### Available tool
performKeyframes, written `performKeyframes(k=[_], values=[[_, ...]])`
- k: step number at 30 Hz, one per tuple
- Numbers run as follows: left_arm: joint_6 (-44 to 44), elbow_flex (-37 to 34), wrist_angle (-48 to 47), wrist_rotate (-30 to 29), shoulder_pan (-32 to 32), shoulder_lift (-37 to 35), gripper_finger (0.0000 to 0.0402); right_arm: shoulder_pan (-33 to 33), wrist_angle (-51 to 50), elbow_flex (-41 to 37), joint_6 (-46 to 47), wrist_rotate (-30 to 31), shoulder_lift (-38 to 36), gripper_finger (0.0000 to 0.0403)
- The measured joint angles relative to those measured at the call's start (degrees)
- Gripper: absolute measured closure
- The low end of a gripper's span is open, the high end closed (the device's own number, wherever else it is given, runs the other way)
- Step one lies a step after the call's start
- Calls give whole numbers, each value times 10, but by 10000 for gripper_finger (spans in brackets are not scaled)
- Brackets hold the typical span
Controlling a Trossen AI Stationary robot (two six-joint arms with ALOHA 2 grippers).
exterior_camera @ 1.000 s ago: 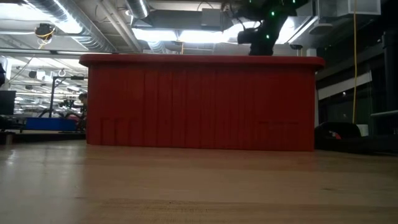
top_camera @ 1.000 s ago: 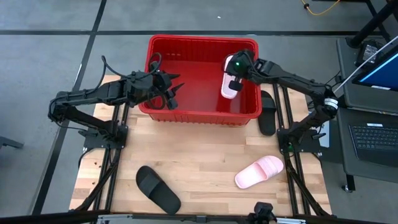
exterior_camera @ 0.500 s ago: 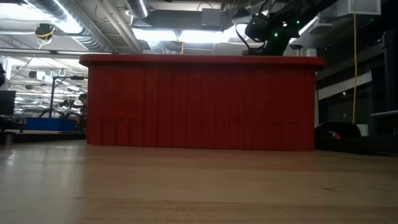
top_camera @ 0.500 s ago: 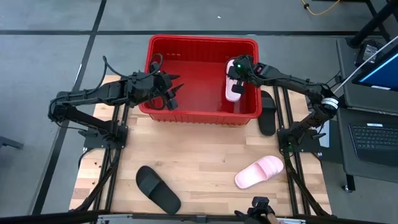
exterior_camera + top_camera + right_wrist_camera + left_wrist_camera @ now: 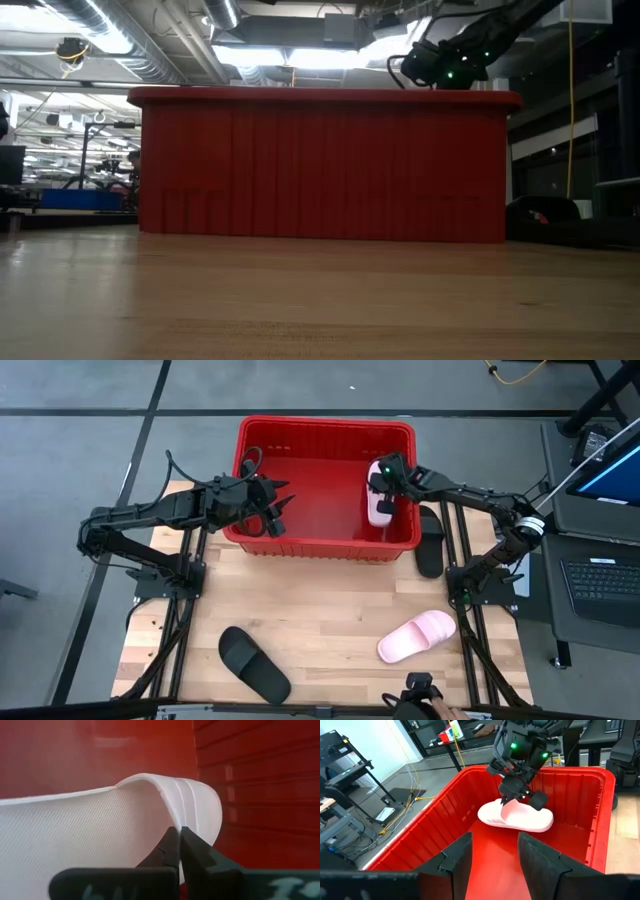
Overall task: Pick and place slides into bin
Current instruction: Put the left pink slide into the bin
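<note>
The red bin stands at the table's far middle. My right gripper reaches down into it near its right wall, shut on a pale pink slide. My left gripper hovers open over the bin's left near corner, nothing between its fingers. Three more slides lie flat on their soles. A black slide is just right of the bin. A second pink slide is at the near right. A second black slide is at the near left. My right gripper pinches the free edge of the slide's wide strap between its two fingers, at their tips. The fingers slant down from above. The slide hangs below them, roughly level, sole down, inside the bin. Whether it touches the bin's floor I cannot tell.
The bin's thick rim and ribbed walls close in my right gripper on its right and near sides. Bare wooden tabletop spreads between the bin and the two near slides. Desks with a laptop stand off the table's right edge.
My right gripper has sunk into the bin with the pink slide and drifted a little toward the bin's right wall, rolling its wrist somewhat. The slide has gone down with it, still held by its strap.
</note>
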Motion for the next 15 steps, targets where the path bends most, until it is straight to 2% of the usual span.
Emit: performKeyframes(k=[12,15], values=[[-17,0,0,0,0,0,251,-9,56,-29,0,0,0,397],[-25,0,0,0,0,0,252,-17,55,-29,0,-24,1,397]])
